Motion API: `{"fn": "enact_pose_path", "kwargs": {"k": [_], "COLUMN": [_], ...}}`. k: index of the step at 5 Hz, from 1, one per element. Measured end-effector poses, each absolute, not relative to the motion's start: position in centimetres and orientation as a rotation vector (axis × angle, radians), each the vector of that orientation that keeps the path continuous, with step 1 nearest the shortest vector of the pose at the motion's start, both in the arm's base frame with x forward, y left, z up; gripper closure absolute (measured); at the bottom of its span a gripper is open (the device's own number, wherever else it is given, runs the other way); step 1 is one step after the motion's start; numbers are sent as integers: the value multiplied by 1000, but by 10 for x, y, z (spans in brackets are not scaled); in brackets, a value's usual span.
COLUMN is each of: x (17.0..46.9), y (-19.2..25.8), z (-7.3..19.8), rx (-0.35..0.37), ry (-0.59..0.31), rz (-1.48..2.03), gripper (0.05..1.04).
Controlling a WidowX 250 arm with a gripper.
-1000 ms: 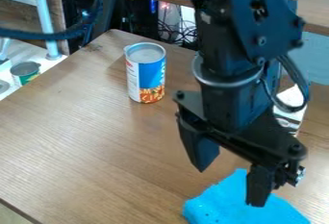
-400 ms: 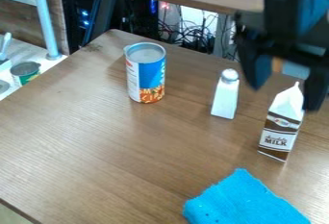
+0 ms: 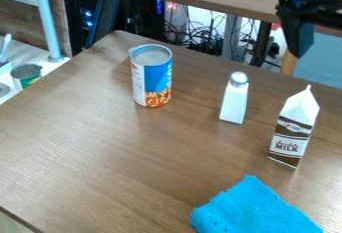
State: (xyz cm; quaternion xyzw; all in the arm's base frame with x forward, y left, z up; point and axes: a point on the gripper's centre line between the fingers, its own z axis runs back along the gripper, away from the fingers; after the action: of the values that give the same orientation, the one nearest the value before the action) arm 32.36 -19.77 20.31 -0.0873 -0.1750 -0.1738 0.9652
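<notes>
Hanging near the view's upper right corner, the hand (image 3: 302, 32) is apart from everything on the tabletop (image 3: 167, 152), so the pictures show no handling under way. It is wide open and has hold of nothing, though part of it lies past the view's edge. Nearest to it is the milk carton (image 3: 292, 129), standing upright on the right side of the tabletop, its peaked top pointing up and nothing touching it. The white shaker (image 3: 234, 102) also stands upright, to the view's left of the carton and a little farther back, with a gap between them. Well apart on the other side of the shaker, the can (image 3: 152, 77) is upright too, near the far edge. The blue cloth (image 3: 250, 209) lies toward the bottom of the view, in front of the carton and apart from it; whether it is folded cannot be told. As a judgement, this spacing could suit a start or a finish equally well, and nothing visible settles what is done or left.
</notes>
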Motion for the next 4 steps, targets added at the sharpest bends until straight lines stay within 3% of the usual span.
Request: {"fn": "enact_pose_path", "kwargs": {"k": [2, 4], "x": [365, 389], "y": [-206, -211], "z": [167, 148], "rx": [-147, -103], "ry": [-308, -302], "rz": [-340, -306], "gripper": [83, 83]}}
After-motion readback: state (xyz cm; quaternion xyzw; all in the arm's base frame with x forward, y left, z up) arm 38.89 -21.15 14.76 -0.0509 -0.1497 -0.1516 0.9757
